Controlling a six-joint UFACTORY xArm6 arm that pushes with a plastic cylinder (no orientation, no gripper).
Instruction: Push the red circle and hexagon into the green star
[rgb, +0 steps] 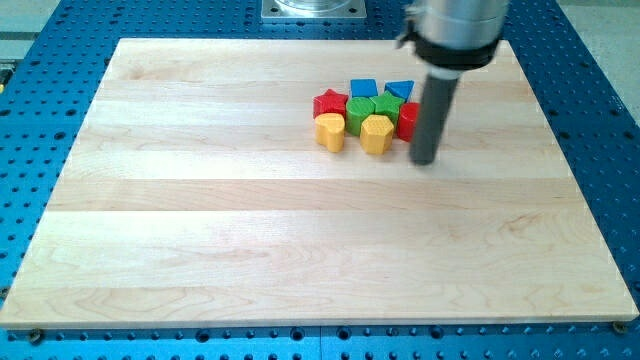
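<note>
The blocks sit in one tight cluster at the upper middle of the board. A red block (408, 119) is at the cluster's right end, partly hidden by my rod; its shape is unclear. Another red block (328, 102), with pointed edges, is at the left end. Two green blocks (360, 108) (387, 107) sit between them; the right one is the star. My tip (425, 161) rests on the board just right of and below the right red block, touching it or nearly so.
Two blue blocks (364, 88) (400, 90) lie along the cluster's top. A yellow block (330, 131) and a yellow hexagon (376, 133) lie along its bottom. The wooden board (200, 250) sits on a blue perforated table.
</note>
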